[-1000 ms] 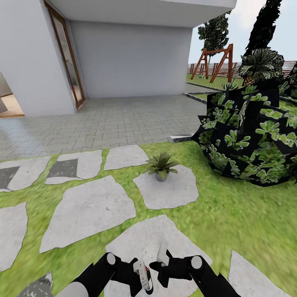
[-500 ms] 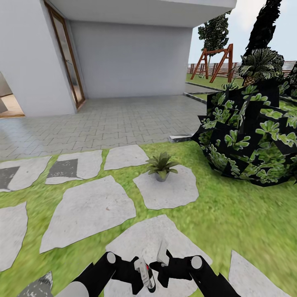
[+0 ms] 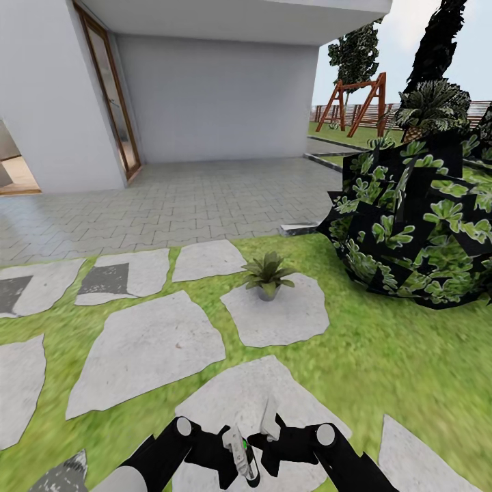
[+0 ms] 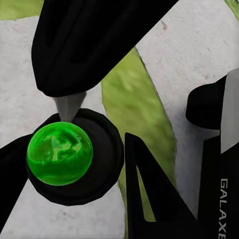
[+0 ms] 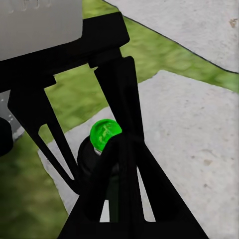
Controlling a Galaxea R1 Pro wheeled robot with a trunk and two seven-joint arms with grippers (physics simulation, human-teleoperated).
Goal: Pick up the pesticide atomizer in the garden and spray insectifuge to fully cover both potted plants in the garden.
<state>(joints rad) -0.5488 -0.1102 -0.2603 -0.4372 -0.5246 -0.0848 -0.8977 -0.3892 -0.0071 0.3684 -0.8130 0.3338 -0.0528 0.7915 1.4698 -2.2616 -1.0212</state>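
One potted plant [image 3: 268, 273] stands on a stepping stone [image 3: 277, 314] ahead of the robot, well apart from both arms, with the black-backed leafy bush [image 3: 417, 219] off to its right. At the bottom of the head view, the left gripper [image 3: 236, 456] is clamped on the pesticide atomizer [image 3: 244, 458], a small pale-and-dark bottle showing a green spot; the right gripper [image 3: 268, 432] sits just beside it, and whether its fingers grip anything I cannot tell. Judging by the distance, the step in hand is bringing the nozzle to bear on the rosette: it likely calls for raising and extending the left arm toward the plant, keeping the bottle upright and firmly pinched, and clearing the right arm from the spray line. The left wrist view adds what the head view lacks: a glossy green dome [image 4: 59, 153] seated in a black ring, hard between the black fingers. The right wrist view shows that same green cap [image 5: 105, 133] past its own dark fingers [image 5: 119, 99], above the paving and grass [image 5: 149, 55].
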